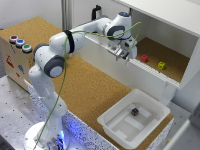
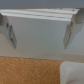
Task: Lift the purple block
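tool empty, jaws apart, up by the shelf edge | purple block inside white tub, untouched | reach-down needed

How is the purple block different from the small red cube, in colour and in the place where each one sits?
The purple block is very dark, almost black; the red cube is bright red. The purple block lies inside the white tub on the cork table; the red cube sits in the white-walled shelf compartment, nearer the pincer. Both are small cubes of similar size.
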You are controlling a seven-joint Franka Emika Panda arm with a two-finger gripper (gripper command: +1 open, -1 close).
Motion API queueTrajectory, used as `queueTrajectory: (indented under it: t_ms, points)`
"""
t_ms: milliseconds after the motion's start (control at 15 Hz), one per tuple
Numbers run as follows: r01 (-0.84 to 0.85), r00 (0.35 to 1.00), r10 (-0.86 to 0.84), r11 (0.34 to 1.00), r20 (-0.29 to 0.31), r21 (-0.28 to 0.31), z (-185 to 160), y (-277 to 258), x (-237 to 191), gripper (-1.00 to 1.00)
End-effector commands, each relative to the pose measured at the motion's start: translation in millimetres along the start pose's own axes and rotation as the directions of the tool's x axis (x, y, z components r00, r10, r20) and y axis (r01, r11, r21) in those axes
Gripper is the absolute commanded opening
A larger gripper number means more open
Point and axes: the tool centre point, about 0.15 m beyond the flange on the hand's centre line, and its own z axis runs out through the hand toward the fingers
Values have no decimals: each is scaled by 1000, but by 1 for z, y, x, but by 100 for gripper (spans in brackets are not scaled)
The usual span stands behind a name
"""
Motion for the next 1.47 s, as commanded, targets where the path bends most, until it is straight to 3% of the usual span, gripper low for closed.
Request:
queueTrajectory:
  t_ms: [0, 200, 267, 333, 400, 467, 533, 667, 1200, 1400]
  points:
    - [183, 979, -184, 983, -93, -19, 41, 7, -13, 100]
    - [254, 966, -254, 967, -50, -7, 47, -11, -42, 100]
    - [227, 974, -226, 973, -23, 32, 55, -9, -48, 100]
    - [186, 983, -185, 982, -16, 36, 59, -3, -51, 100]
    - [114, 993, -113, 988, -15, 101, 62, 11, -54, 100]
    - [58, 998, -57, 991, -13, 117, 63, 25, -58, 100]
    - [35, 999, -34, 996, -16, 83, 64, 38, -63, 100]
    - [-12, 1000, 13, 997, -18, 73, 73, 61, -78, 100]
    - [-96, 993, 87, 988, 74, 120, 152, 129, -137, 100]
    - [-165, 986, 160, 979, 47, 121, 177, 140, -142, 100]
